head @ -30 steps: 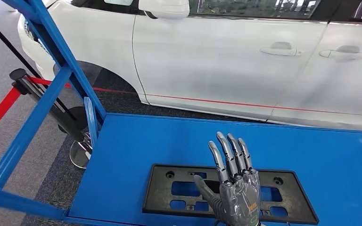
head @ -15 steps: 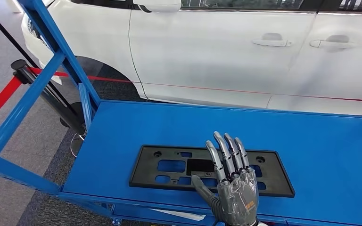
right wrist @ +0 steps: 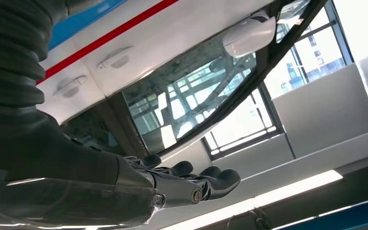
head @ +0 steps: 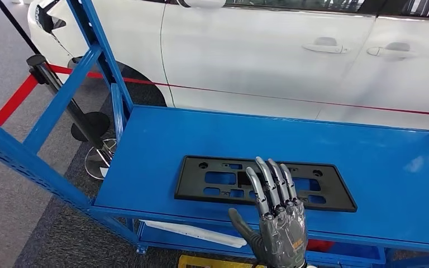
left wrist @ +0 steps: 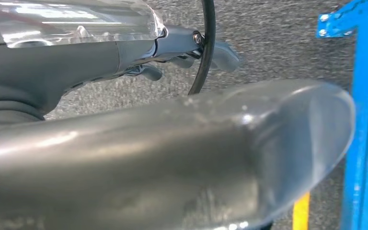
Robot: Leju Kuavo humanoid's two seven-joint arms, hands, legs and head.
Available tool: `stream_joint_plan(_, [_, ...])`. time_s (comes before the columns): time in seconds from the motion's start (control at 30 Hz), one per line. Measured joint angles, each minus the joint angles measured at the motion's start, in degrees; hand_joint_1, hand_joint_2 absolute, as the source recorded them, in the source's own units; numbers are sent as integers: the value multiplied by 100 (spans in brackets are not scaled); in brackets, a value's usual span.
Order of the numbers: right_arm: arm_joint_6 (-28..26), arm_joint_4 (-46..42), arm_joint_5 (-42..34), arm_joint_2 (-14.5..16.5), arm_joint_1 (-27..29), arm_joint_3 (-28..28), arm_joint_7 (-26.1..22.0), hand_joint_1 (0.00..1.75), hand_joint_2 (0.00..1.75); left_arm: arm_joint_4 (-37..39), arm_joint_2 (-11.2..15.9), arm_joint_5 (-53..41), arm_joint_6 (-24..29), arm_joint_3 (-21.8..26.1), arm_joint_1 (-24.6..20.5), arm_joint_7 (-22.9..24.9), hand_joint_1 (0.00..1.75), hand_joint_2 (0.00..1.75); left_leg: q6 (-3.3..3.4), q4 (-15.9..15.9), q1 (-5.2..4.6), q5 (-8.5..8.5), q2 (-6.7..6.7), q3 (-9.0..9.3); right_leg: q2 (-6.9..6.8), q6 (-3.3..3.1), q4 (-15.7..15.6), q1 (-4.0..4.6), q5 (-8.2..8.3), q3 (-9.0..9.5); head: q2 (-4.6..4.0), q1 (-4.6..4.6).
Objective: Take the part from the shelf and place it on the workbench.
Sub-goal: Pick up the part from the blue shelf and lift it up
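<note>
1. On the top level of the blue metal shelf [head: 162, 139] lies the flat black plastic part with holes [head: 212, 180], near the front edge and flat on the blue sheet.
2. Raised in front of that edge is the right hand [head: 276, 220], with its back to the head camera. Its fingers [head: 272, 181] are held straight and a little apart, and nothing is held in it. In the right wrist view the same hand [right wrist: 187, 184] is seen flat and empty, pointing up toward the white car [right wrist: 124, 57].
3. In the left wrist view the left hand [left wrist: 191, 48] is seen hanging over the grey floor [left wrist: 278, 43] beside a blue shelf post [left wrist: 364, 120]. Nothing is seen in it, but how far its fingers are curled cannot be told.
4. The step now is judged to be the reach for the part, which is not yet touched.
5. For a good grip, the right hand should be turned palm down and lowered to the part's near long edge.
6. The thumb should be slid under that edge and the fingers laid on top, or hooked through one of the holes.
7. The part is thin and long, so it should be gripped near its middle, or one end may dip.
8. The part should be lifted straight up before it is pulled back, so that the shelf's front lip is not caught.
</note>
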Motion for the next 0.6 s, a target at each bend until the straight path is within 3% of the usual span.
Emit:
stream_joint_plan(0.07, [0, 6, -7, 0, -2, 0, -1, 0, 175, 2, -2, 0, -1, -1, 0, 1, 0, 0, -18, 65, -13, 51, -4, -119, -1, -52, -685, 18, 283, 515, 0, 0])
stream_joint_plan(0.13, [-2, 7, -11, 0, -2, 0, -3, 0, 175, 3, -7, 0, -1, -1, 1, 1, 0, 0, -64, 114, -29, 104, -12, -191, -4, -116, -1401, 55, 367, 966, 0, -3])
stream_joint_plan(0.17, [-4, 7, -12, 0, -3, 0, -5, 0, 175, 3, -9, 0, -1, -1, 1, 1, 0, 0, -96, 121, -29, 137, -12, -208, -4, -139, -1573, 73, 351, 1052, 0, 2])
stream_joint_plan(0.27, [-11, 10, -10, 2, -5, 1, -9, 0, 175, 3, -14, -1, 0, -2, 3, 1, 0, 0, -208, 138, -19, 164, -21, -255, -18, -221, -1665, 65, 471, 993, 0, 23])
stream_joint_plan(0.33, [-13, 12, -9, 5, -5, 2, -8, 0, 175, 4, -10, -2, 0, -4, 9, 1, 0, 0, -278, 421, -5, -194, -39, -365, -43, -302, -1708, 30, 603, 884, 0, 9])
stream_joint_plan(0.4, [-14, 17, -9, 8, -5, 2, -8, 0, 175, 5, -7, -3, 0, -5, 12, 2, 0, 0, -337, 1065, 26, -739, -47, -538, -55, -329, -1697, 30, 722, 728, 0, -13])
stream_joint_plan(0.43, [-13, 20, -9, 9, -5, 2, -9, 0, 175, 5, -5, -4, 0, -5, 11, 3, 0, 0, -364, 1396, 42, -891, -46, -598, -57, -320, -1681, 29, 781, 639, 0, -20])
stream_joint_plan(0.47, [-13, 22, -9, 9, -4, 2, -9, 0, 175, 5, -4, -4, 0, -5, 10, 3, 0, 0, -387, 1608, 58, -899, -46, -592, -60, -307, -1661, 26, 840, 545, 0, -21])
stream_joint_plan(0.5, [-13, 22, -9, 9, -4, 2, -9, 0, 175, 5, -3, -4, 0, -6, 9, 2, 0, 0, -407, 1642, 77, -777, -46, -498, -62, -288, -1633, 20, 896, 448, 0, -22])
stream_joint_plan(0.57, [-13, 22, -9, 10, -4, 2, -9, 0, 175, 5, -1, -5, 2, -7, 4, 2, 0, 0, -437, 1140, 115, -438, -50, -33, -61, -234, -1556, 1, 988, 268, 0, -25])
stream_joint_plan(0.6, [-13, 21, -8, 12, -3, 2, -9, 0, 175, 5, 0, -6, 6, -8, -1, 2, 0, 0, -448, 703, 119, -405, -63, 283, -57, -198, -1511, -2, 1024, 196, 0, -36])
